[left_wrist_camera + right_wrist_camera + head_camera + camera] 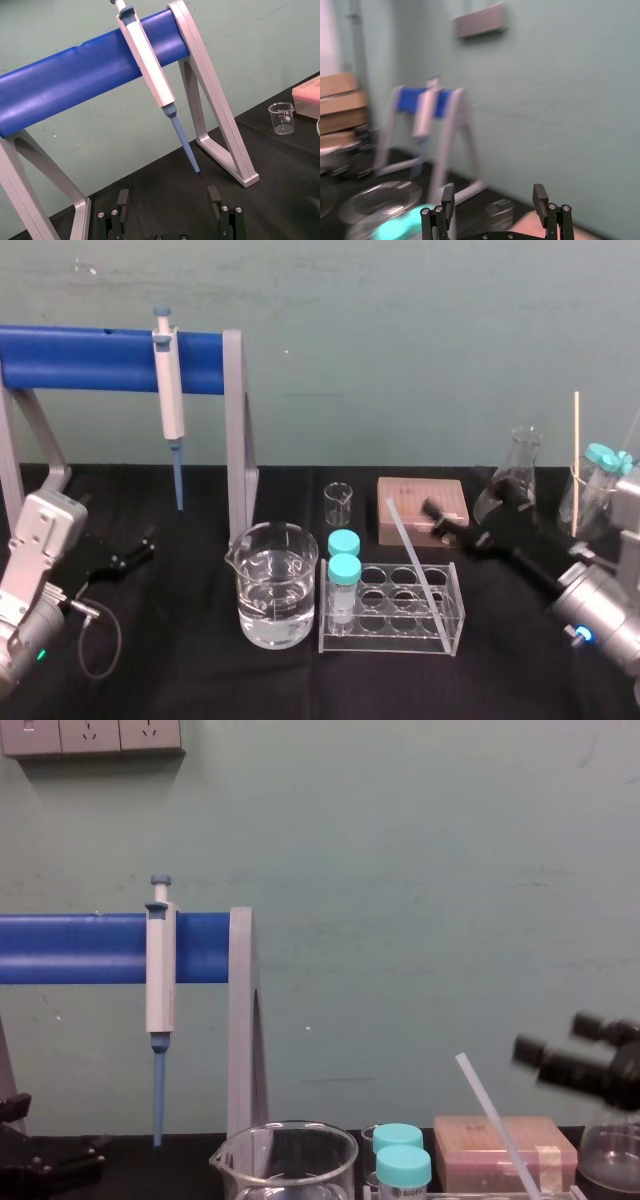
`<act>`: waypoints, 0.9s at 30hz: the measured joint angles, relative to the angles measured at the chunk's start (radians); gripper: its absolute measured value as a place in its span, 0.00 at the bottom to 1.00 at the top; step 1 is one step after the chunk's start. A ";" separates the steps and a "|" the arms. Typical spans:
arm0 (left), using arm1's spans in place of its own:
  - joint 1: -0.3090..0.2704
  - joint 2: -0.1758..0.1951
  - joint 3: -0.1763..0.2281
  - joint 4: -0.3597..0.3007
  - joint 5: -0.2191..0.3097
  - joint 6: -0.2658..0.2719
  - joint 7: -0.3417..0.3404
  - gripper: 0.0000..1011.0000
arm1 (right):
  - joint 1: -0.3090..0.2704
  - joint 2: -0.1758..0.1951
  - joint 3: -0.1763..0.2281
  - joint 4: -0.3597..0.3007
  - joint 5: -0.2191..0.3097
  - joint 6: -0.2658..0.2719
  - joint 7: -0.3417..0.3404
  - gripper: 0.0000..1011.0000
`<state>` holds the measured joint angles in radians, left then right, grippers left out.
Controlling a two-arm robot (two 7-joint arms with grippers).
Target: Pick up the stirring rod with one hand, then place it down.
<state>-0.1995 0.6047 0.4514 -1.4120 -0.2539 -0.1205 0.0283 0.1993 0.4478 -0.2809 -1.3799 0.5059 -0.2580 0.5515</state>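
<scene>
Stirring rod [415, 562] tilted in rack [452, 636]; right gripper [440, 520] near — agape; left gripper [168, 192] parked.

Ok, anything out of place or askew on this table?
Only the stirring rod: it leans tilted across the tube rack, upper end in the air, not lying flat. The right gripper hovers beside it, jaws open; the left gripper sits parked. No spills.

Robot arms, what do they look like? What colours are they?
Both are silver-grey metal. The boxy left arm carries a looping grey cable and a small green light; the rounded right arm has a blue light. Each ends in a black end effector with two blocky fingers and little silver screws: the left end effector and the right end effector.
</scene>
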 joint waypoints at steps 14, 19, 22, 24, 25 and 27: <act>0.000 0.000 0.000 0.000 0.000 0.000 0.000 0.99 | -0.062 -0.048 0.112 -0.034 -0.122 0.210 -0.337 0.99; 0.000 0.000 0.000 0.000 0.000 0.000 0.000 0.99 | -0.063 -0.053 0.112 -0.022 -0.126 0.254 -0.334 0.99; 0.000 0.000 0.000 0.000 0.000 0.000 0.000 0.99 | -0.063 -0.053 0.112 -0.022 -0.126 0.253 -0.333 0.99; 0.000 0.000 0.000 0.000 0.000 0.000 0.000 0.99 | -0.063 -0.053 0.112 -0.023 -0.125 0.252 -0.333 0.99; 0.000 0.000 0.000 0.000 0.000 0.000 0.000 0.99 | -0.063 -0.053 0.112 -0.023 -0.125 0.252 -0.333 0.99; 0.000 0.000 0.000 0.000 0.000 0.000 0.000 0.99 | -0.063 -0.053 0.112 -0.023 -0.125 0.250 -0.333 0.99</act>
<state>-0.1995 0.6047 0.4514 -1.4120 -0.2539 -0.1205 0.0283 0.1359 0.3950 -0.1691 -1.4028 0.3812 -0.0084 0.2187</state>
